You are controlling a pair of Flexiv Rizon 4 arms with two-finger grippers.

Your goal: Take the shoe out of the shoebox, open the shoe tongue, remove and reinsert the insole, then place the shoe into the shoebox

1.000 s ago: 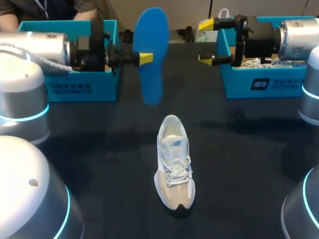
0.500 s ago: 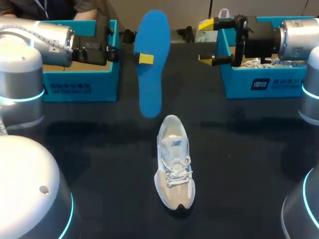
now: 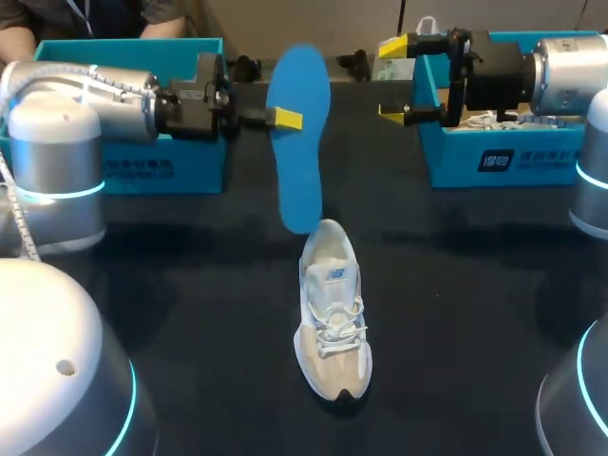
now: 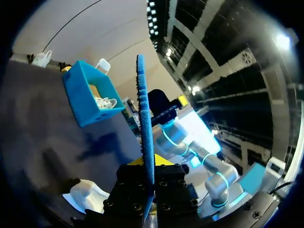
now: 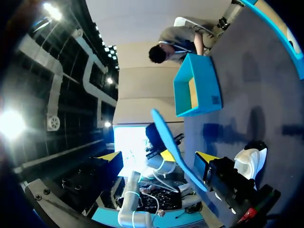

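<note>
insole (image 3: 304, 180) tight in left gripper (image 3: 286, 119)

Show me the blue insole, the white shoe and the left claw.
blue insole (image 3: 306, 166), head view, flat face below the claw.
white shoe (image 3: 332, 321), head view, laces.
left claw (image 3: 286, 119), head view, yellow tip on insole.

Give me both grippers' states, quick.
Left gripper: shut on the insole.
Right gripper: open, holding nothing.
</note>
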